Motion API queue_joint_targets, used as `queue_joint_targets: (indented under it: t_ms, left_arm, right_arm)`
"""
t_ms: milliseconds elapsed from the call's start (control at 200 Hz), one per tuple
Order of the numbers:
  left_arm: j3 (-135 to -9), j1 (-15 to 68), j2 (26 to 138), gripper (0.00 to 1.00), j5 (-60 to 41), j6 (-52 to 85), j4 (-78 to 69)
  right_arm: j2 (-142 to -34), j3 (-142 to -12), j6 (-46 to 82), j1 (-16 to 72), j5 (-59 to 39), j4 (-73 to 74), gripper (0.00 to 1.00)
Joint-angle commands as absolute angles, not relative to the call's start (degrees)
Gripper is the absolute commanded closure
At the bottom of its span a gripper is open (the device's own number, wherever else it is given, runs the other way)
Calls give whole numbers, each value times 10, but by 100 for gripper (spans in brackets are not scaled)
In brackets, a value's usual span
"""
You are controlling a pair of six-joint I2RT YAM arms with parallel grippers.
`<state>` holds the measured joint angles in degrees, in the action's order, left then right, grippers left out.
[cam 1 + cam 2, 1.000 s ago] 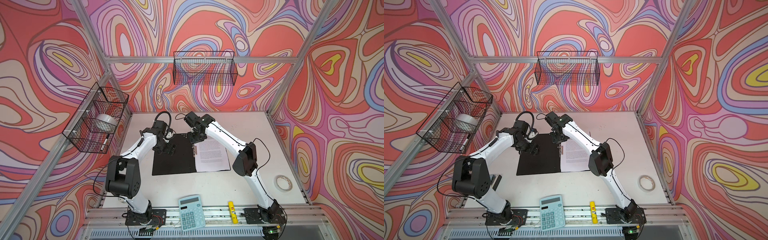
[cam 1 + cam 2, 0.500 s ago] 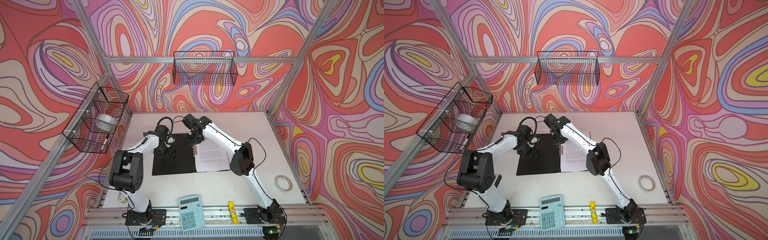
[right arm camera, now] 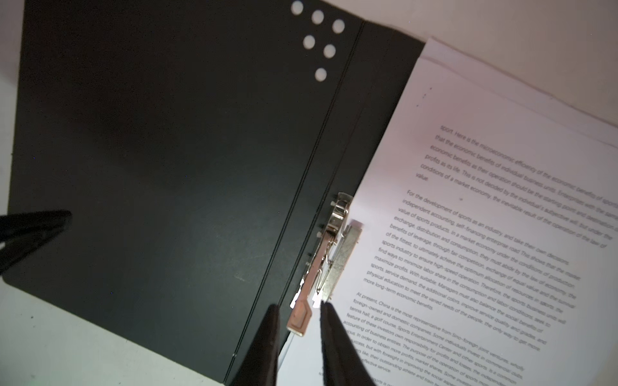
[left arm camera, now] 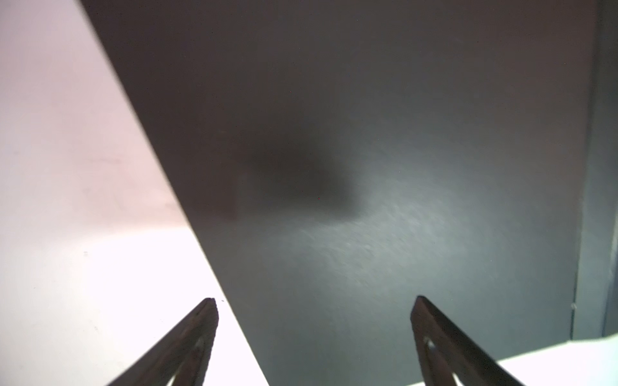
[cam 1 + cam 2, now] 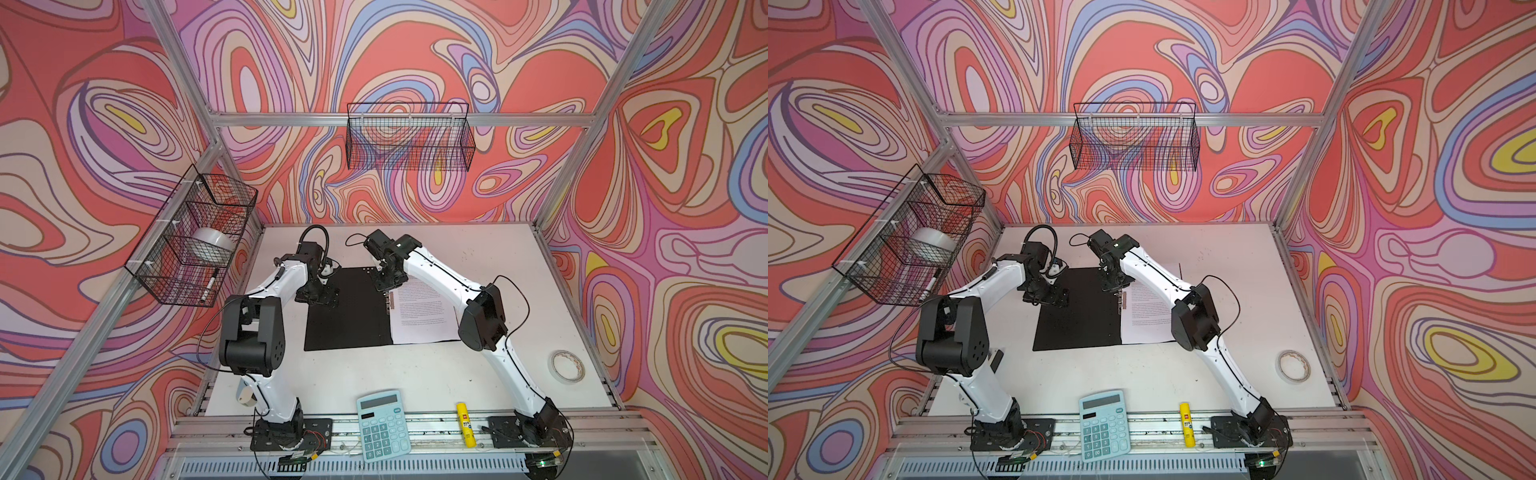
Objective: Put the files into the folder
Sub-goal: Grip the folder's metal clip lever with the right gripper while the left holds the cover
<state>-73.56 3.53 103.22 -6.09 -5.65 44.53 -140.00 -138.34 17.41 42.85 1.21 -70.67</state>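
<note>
Straddling the clip lever (files alongside) sits the right end effector.

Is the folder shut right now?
No, the folder lies open flat on the table, its black inside facing up, with the files on its right half.

Both top views: high, looking down, whole table. Wrist views: close above folder.

Swirly red-purple walls, aluminium frame, white table, wire baskets
</note>
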Motion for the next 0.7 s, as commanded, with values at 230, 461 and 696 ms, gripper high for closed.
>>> queue_joint_targets:
  t_ms: [230, 461, 696]
  left_arm:
    - [-854, 26, 1147, 4, -37, 18, 470]
    - [-861, 23, 1169, 3, 0, 58, 471]
    - [-850, 11, 1174, 3, -35, 55, 478]
  right_arm:
    - [-1296, -1315, 209, 428, 85, -620, 74]
    - [-1292, -1310, 209, 428, 74, -625, 74]
    - [-1299, -1299, 212, 425, 47, -615, 74]
